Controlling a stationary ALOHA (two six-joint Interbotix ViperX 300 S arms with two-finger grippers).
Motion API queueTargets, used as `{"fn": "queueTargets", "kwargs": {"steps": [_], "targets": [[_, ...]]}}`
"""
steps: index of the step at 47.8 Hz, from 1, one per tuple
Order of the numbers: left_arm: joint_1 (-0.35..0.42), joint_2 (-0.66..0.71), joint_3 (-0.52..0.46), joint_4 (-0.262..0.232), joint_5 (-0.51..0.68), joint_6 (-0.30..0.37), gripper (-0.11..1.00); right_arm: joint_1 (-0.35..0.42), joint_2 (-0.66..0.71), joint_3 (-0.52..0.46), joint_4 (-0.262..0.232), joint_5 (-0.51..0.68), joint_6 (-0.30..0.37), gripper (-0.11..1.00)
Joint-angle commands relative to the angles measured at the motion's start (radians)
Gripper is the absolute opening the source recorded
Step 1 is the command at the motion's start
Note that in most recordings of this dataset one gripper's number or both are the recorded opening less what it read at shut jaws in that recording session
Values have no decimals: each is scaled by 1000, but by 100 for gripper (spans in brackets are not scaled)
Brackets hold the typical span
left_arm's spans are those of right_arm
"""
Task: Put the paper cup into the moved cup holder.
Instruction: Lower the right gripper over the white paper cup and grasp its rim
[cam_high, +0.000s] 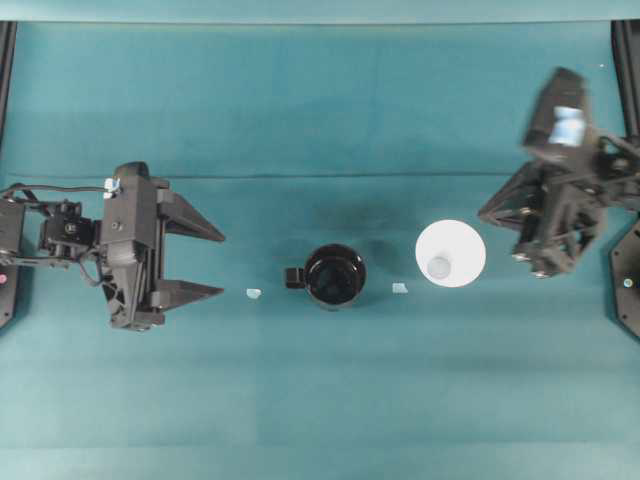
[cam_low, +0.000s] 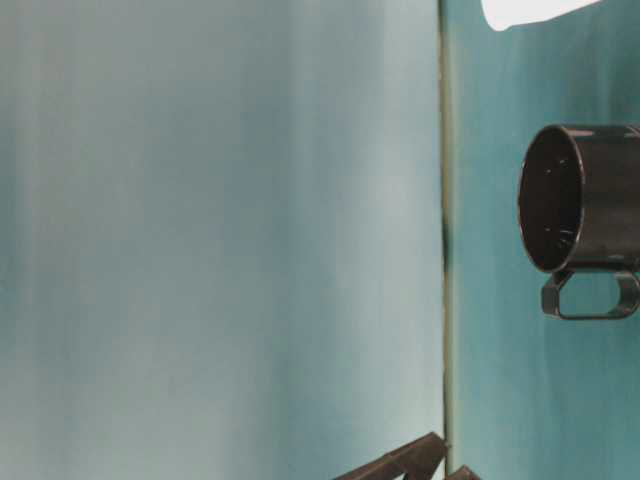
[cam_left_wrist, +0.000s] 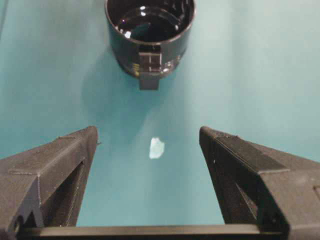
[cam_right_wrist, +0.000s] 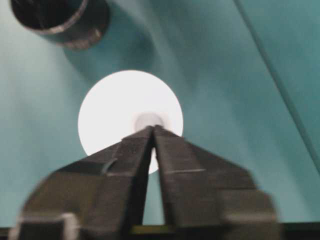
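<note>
The paper cup (cam_high: 451, 253) stands right of centre on the teal table, white, with its greyish base visible inside the wide rim. It also shows in the right wrist view (cam_right_wrist: 115, 110) and at the top edge of the table-level view (cam_low: 525, 10). The cup holder (cam_high: 333, 276), glossy black, stands at the centre with its handle (cam_high: 293, 277) toward the left arm; it is empty (cam_left_wrist: 150, 30) (cam_right_wrist: 65, 20) (cam_low: 585, 200). My left gripper (cam_high: 222, 265) is open and empty, well short of the holder (cam_left_wrist: 148, 132). My right gripper (cam_high: 535, 262) is shut and empty, raised to the right of the paper cup (cam_right_wrist: 152, 128).
Two small white scraps (cam_high: 253, 293) lie on the cloth, one between my left gripper and the holder (cam_left_wrist: 156, 148), one between the holder and the paper cup (cam_high: 400, 288). A seam in the cloth runs across the table behind the objects (cam_high: 320, 178).
</note>
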Motion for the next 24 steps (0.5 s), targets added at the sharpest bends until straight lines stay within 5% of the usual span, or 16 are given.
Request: {"fn": "queueTargets", "kwargs": {"steps": [1,13,24], "targets": [[-3,-12,-6,0,9,0,84,-2,43,-54,-3,25,11,30],[-3,-18,-2,0,15,0,84,-3,101,-92,-6,95,18,95],[-3,-21,0,0,17,0,84,-14,143,-106,-18,166,25,93]]}}
